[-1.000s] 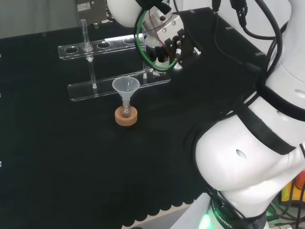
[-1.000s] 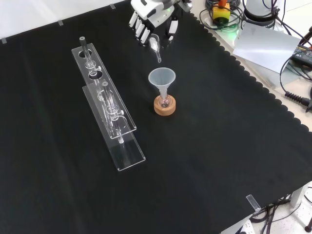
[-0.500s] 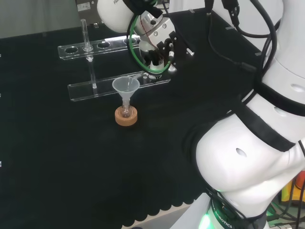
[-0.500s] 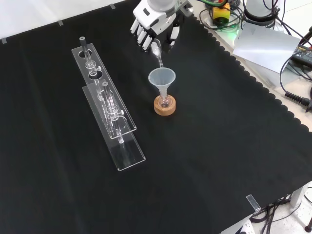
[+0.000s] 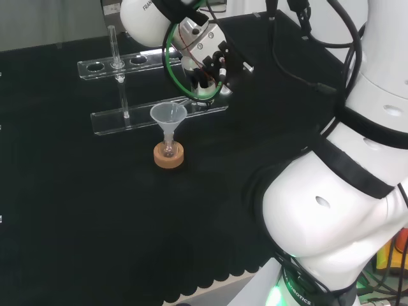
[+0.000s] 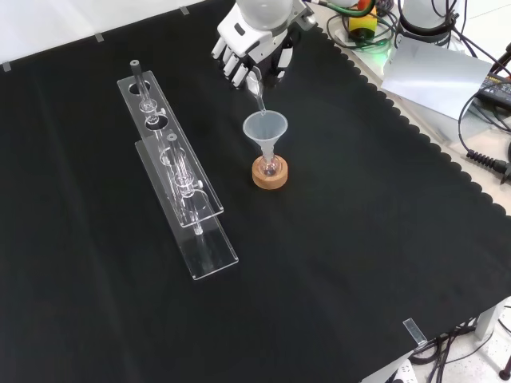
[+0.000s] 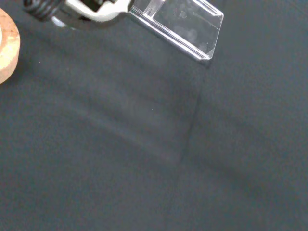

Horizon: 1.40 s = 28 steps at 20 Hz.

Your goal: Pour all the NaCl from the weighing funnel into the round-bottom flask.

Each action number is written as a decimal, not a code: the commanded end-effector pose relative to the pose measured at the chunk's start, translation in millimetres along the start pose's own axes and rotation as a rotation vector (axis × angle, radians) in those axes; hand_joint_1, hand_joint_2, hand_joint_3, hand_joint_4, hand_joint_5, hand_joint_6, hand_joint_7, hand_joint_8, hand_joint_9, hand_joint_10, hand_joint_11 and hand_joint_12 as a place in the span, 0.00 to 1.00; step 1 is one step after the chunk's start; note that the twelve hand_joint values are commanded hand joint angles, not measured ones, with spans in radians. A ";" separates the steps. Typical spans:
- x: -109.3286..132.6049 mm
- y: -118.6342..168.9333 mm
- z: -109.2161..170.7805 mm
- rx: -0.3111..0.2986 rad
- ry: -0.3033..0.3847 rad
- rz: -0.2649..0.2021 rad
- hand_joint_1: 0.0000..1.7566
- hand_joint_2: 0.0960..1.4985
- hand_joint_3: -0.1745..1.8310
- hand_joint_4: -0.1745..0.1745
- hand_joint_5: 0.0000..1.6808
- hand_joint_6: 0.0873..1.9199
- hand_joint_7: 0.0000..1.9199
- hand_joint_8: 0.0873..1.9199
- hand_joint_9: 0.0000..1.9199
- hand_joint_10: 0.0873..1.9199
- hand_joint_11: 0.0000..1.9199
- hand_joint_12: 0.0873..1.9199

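Since a second ago, the hand [image 6: 254,46] has been moving only slightly, down at the top edge of the front view, and the weighing funnel [image 6: 256,86] it is carrying is now reaching its tip to the rim of the clear funnel [image 6: 265,128]; earlier that tip was hanging well above the rim. In the head view the hand [image 5: 205,58] has likewise been shifting leftward, and it is now sitting just right of and above the funnel [image 5: 168,116], in the upper middle of the frame.

Its fingers [image 6: 232,66] are curling round the weighing funnel, with the thumb pinching it from the other side, and the piece is tilting with its narrow end down.

At the centre of the front view, the clear funnel is standing upright in the neck of the round-bottom flask [image 6: 270,167], which is sitting in a cork ring [image 6: 270,176] on the black surface [image 6: 359,239]. Whether any powder is leaving the weighing funnel cannot be told.

Left of the flask in the front view, a clear test tube rack [image 6: 180,179] is standing upright on the cloth, with glass tubes standing in it. In the wrist view, one corner of the rack [image 7: 185,26] and an edge of the cork ring [image 7: 7,48] are showing.
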<state>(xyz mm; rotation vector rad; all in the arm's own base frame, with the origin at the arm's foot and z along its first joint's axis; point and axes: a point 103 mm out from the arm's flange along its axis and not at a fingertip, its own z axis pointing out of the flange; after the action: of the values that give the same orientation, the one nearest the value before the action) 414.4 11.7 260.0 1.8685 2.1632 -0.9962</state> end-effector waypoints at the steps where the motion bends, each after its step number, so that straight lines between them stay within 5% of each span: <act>1: 1.6 2.4 -4.6 0.020 -0.028 -0.007 0.61 0.49 0.41 0.82 0.61 0.55 0.40 0.34 0.54 0.19 0.39 0.55; 8: 4.5 4.3 -11.2 0.035 -0.068 -0.026 0.61 0.49 0.41 0.83 0.61 0.55 0.40 0.33 0.54 0.19 0.39 0.55; 28: 10.1 2.0 -22.7 0.099 -0.204 0.010 0.60 0.49 0.41 0.86 0.61 0.55 0.38 0.33 0.54 0.18 0.39 0.55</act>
<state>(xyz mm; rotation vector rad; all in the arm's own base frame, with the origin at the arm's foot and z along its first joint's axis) 420.8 29.9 271.1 1.7462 2.0333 -1.2409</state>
